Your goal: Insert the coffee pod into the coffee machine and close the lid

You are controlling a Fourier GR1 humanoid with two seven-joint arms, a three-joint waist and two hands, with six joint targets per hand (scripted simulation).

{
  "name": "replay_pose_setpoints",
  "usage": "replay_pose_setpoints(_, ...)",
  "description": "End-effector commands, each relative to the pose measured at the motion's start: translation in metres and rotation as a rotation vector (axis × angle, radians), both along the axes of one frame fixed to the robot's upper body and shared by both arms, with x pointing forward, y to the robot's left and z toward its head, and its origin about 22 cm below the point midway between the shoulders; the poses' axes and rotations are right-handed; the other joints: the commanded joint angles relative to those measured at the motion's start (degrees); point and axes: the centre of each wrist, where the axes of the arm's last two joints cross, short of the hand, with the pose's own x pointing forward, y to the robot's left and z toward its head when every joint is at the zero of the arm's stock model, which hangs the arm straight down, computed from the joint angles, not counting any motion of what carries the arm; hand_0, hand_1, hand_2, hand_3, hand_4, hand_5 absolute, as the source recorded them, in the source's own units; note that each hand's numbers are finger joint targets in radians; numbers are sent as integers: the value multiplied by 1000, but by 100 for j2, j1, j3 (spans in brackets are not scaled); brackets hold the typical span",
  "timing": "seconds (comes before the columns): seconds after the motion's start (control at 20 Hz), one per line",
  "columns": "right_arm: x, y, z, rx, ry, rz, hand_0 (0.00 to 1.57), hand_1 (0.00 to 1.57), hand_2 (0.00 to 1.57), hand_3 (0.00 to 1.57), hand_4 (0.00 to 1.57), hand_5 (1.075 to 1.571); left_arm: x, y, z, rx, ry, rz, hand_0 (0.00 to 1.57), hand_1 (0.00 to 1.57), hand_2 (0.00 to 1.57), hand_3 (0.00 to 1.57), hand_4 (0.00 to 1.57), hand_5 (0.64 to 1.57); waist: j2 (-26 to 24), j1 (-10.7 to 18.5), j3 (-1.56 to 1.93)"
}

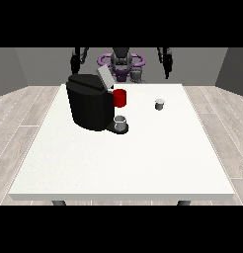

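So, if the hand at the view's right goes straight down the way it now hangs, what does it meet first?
Probably nothing on the table: the hand at the view's right hangs behind the table's far edge, though depth is unclear.

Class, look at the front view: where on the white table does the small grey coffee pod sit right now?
The small grey coffee pod stands alone right of centre, towards the table's far edge, apart from the black coffee machine at its left.

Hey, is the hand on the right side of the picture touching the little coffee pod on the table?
Apart. The front view shows the hand at the view's right raised beside the robot's body, while the coffee pod stands alone on the white table, with bare table between them.
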Motion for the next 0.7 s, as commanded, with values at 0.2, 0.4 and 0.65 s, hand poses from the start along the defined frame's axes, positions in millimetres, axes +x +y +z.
replay_pose_setpoints(0.2, -9, 0, -22, 47, 26, -40, 0, 0, 0, 0, 328, 1571, -1, -14, -1, -89, 8, -172, 0, 0, 0, 0, 685, 1571, -247, 176, -30)
replay_pose_setpoints(0.4, -5, 3, -28, 111, -91, -113, 0, 0, 0, 0, 282, 1571, 2, -11, -3, 14, -25, -203, 0, 0, 0, 0, 617, 1571, -69, 142, -28)
replay_pose_setpoints(0.65, -1, 2, -6, 122, -115, -19, 0, 0, 0, 0, 358, 1571, 10, 48, -8, 224, 62, -120, 0, 0, 0, 0, 330, 1571, 87, -217, -32)
